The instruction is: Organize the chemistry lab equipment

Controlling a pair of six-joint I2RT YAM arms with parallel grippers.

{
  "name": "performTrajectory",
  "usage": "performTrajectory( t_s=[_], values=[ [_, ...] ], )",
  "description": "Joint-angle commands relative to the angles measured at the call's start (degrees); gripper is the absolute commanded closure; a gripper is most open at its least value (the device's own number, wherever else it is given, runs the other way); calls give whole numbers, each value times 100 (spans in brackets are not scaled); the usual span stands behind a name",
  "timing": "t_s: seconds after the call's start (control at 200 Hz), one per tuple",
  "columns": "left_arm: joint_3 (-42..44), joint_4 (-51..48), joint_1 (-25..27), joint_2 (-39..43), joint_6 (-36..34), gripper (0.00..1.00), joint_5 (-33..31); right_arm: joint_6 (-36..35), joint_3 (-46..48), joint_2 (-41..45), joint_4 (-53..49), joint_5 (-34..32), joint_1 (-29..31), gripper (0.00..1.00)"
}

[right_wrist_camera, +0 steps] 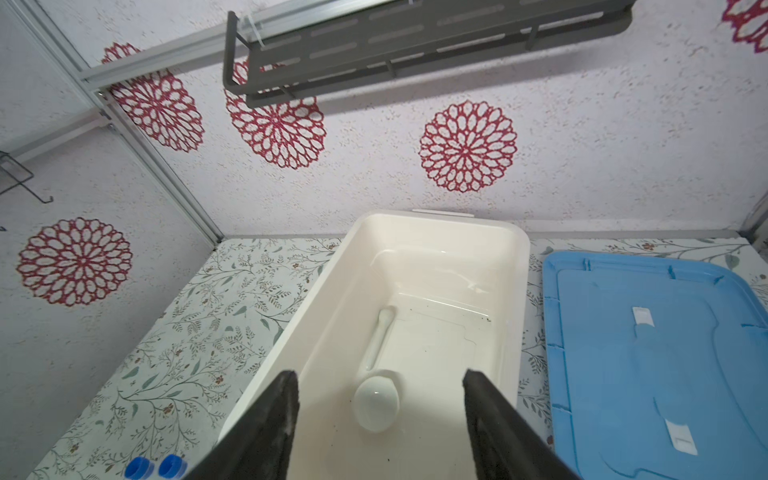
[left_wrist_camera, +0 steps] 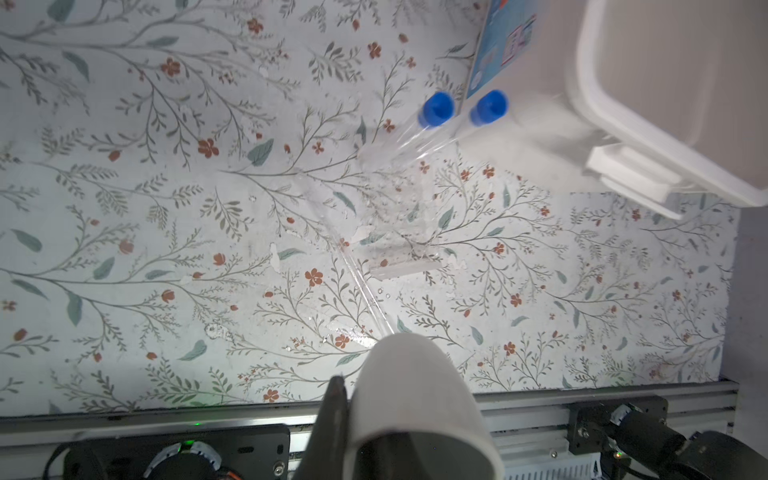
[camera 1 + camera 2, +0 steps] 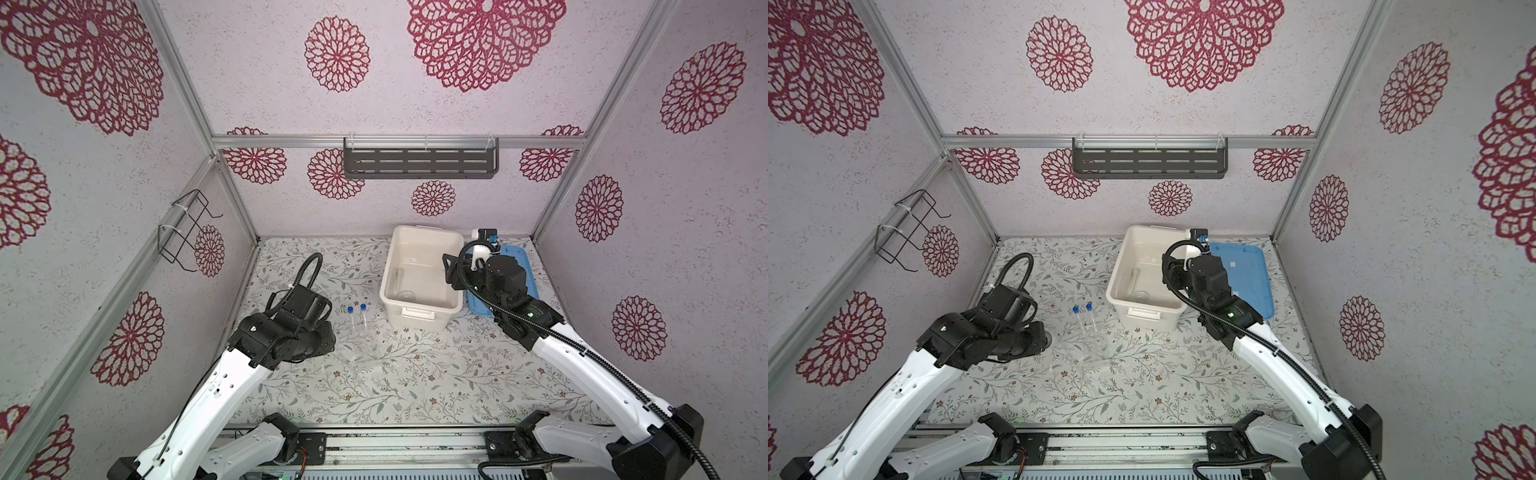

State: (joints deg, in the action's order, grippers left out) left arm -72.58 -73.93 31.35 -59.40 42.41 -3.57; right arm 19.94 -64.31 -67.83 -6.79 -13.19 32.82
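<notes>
Searching for writing first, we find little. A blue label on the outer wall of the white tub carries coloured print, but it is too blurred to read. Two white patches on the blue lid are too small for us to read anything on them. The lid lies flat on the table, just beside one long wall of the tub.

The left pincer is pressed together on the wall of the white bowl. One dark finger lies against the outside of the bowl, and the other is hidden by it. This pincer and its bowl are well apart from the tub, on the far side of the tubes from it.

The right pincer hangs over the inside of the tub with its fingers spread wide and nothing between them.

On the tub's floor lies the pestle. The smaller white dish sits at one end of it, so close that we cannot tell whether they touch.

The two slim clear tubes, with blue caps, stand side by side near the tub's handled end, on the side away from the lid. Their lower ends run into the clear stand on the table. Clear on clear, we cannot tell just how they sit in it.
</notes>
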Motion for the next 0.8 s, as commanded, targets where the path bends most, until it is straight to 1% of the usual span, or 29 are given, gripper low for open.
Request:
performTrajectory(
  t_s=[0.0,0.07,0.13,0.205,0.29,0.36,0.4,0.425,0.485,0.535,0.585,0.641,0.676,0.711,0.746,0.796],
  values=[
    [-550,-97,89,-269,-513,100,-3,124,-339,-78,-740,178,-125,33],
    [-898,54,198,-434,-644,100,-106,230,-443,-74,-1017,322,-229,33],
    [-1175,145,229,-627,-721,100,-133,353,-511,-39,-1123,841,-355,34],
    [-1499,217,247,-932,-812,100,40,375,-527,31,-905,1885,-390,35],
    [-1770,362,300,-1244,-950,100,444,460,-511,-33,-553,3498,-389,35],
    [-1860,587,328,-1399,-990,100,814,561,-605,-182,-498,4572,-318,35],
    [-1882,704,330,-1466,-961,100,1003,351,-651,-189,-579,4920,-189,35],
    [-1898,759,330,-1504,-926,100,1094,106,-669,-157,-714,4880,-65,35],
    [-1933,854,328,-1602,-860,100,1315,-667,-650,10,-1026,4530,211,35],
    [-1919,966,332,-1660,-825,100,1571,-1224,-552,154,-1173,4088,384,35],
    [-1886,1068,331,-1710,-739,100,1807,-1600,-404,289,-1165,3778,507,37],
    [-1850,1131,339,-1741,-668,100,1914,-1898,-313,392,-1110,3498,651,37],
    [-1839,1119,337,-1758,-639,100,1870,-1907,-320,408,-1099,3281,708,37],
    [-1831,1088,345,-1768,-599,100,1754,-1738,-403,356,-1155,3042,737,37],
    [-1822,1061,354,-1766,-518,100,1584,-1415,-603,238,-1300,2815,744,38],
    [-1793,1064,353,-1751,-248,100,1340,-680,-983,14,-1690,2491,769,39]
  ],
)
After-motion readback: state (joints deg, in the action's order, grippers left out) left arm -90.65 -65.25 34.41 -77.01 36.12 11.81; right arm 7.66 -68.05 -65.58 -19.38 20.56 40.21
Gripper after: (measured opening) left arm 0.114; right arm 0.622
